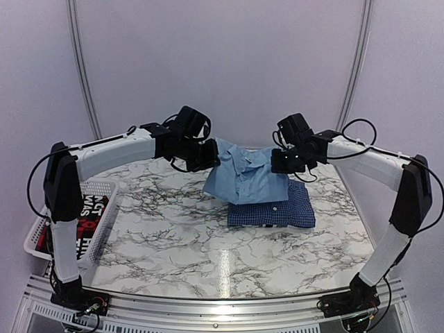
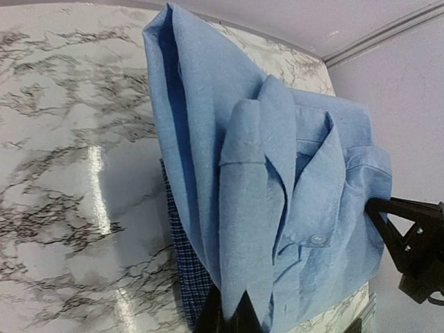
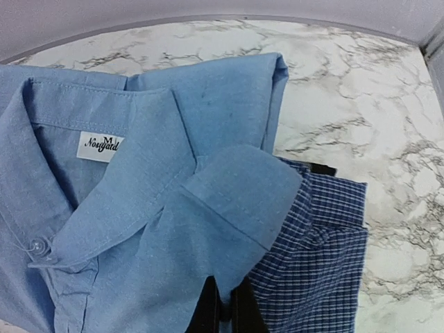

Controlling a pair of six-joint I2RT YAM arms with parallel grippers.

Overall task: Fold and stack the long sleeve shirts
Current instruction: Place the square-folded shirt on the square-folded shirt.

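- Your left jaws, at the end of the left arm (image 1: 111, 149), are pinched shut on the left edge of the light blue shirt (image 1: 246, 177); your right jaws, on the right arm (image 1: 368, 159), are pinched shut on its right edge, by a folded cuff (image 3: 243, 194).
- The shirt hangs folded between them in the upper middle of the top view, collar up; its held edge runs left to right across the frame.
- The checked shirt (image 1: 277, 208) lies folded on the desk (image 1: 173, 250) just below and a little right of the hanging one, its long side also left to right; the right arm looks nearer to it.
- The blue shirt's lower edge overlaps the checked one's far edge; you cannot tell whether they touch.
- To stack squarely, I judge you need to carry it down-frame and slightly right before lowering.
- Nothing stands between the two shirts; the white basket (image 1: 104, 191) with a red-and-black garment (image 1: 90, 215) sits well apart at the left.
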